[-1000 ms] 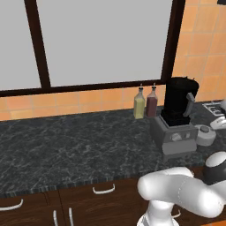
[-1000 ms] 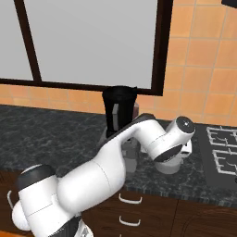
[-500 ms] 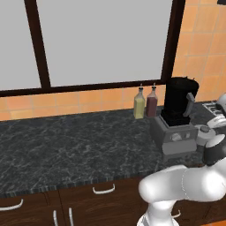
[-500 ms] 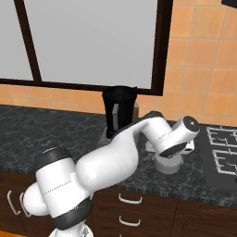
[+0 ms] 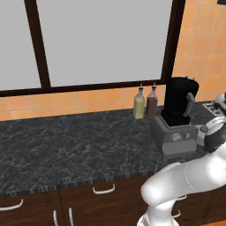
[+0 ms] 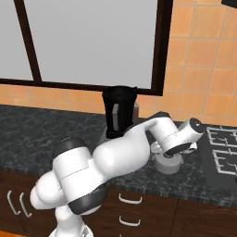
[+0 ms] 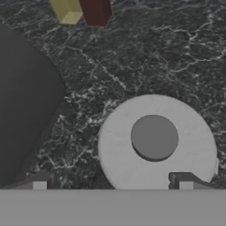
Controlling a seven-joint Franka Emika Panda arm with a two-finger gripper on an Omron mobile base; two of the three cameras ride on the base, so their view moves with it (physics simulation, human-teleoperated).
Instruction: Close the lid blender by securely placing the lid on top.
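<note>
The lid (image 7: 154, 141) is a round grey disc with a raised centre knob, lying flat on the dark counter. My gripper (image 7: 112, 184) hangs open straight above it. One fingertip (image 7: 185, 183) is over the lid's near rim and the other is over bare counter to the lid's left, so the lid sits right of the gap's middle. Nothing is held. From the right base view the lid (image 6: 167, 165) lies under my hand, right of the blender (image 6: 119, 111). The blender's black jar (image 5: 178, 101) stands uncovered on its grey base (image 5: 174, 137).
Two small bottles, one yellow (image 5: 139, 108) and one dark red (image 5: 151, 106), stand by the wall left of the blender. A stove grate (image 6: 222, 152) lies just right of the lid. The blender's dark bulk (image 7: 22, 110) is close on the hand's left.
The arm has shifted its elbow and stretched further out, while the hand stayed over the lid. The jaws are as wide as before. The lid and blender have not moved.
</note>
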